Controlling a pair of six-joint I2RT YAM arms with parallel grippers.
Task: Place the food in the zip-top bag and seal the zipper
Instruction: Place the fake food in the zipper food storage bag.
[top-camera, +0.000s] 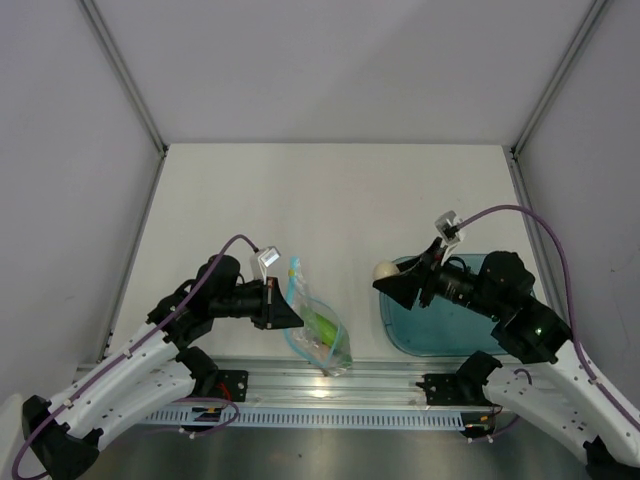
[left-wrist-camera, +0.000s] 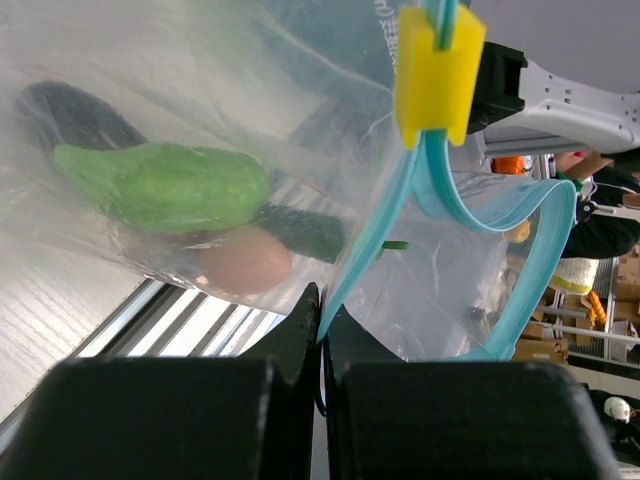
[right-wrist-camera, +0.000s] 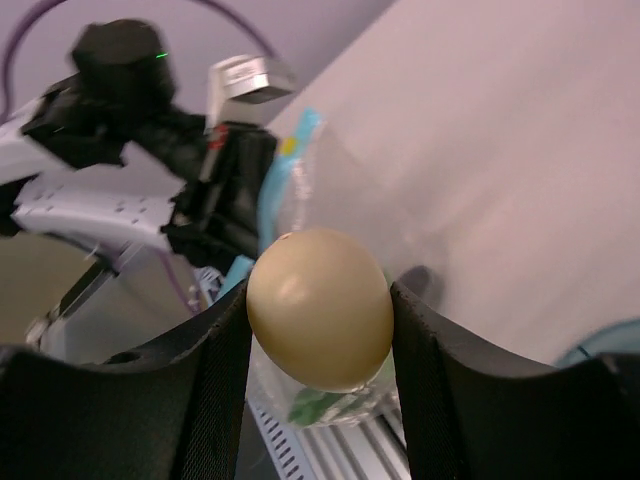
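Cream egg (right-wrist-camera: 320, 308) is getting squeezed between the right fingers (right-wrist-camera: 425, 370), left fingers (left-wrist-camera: 295, 335) are pinching the zip-top bag (left-wrist-camera: 250, 90) by its zipper (left-wrist-camera: 440, 185).

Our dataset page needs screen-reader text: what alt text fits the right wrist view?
A cream egg is clamped between the right tool's two black fingers. Beyond it, the left tool holds the clear zip-top bag by its blue zipper.
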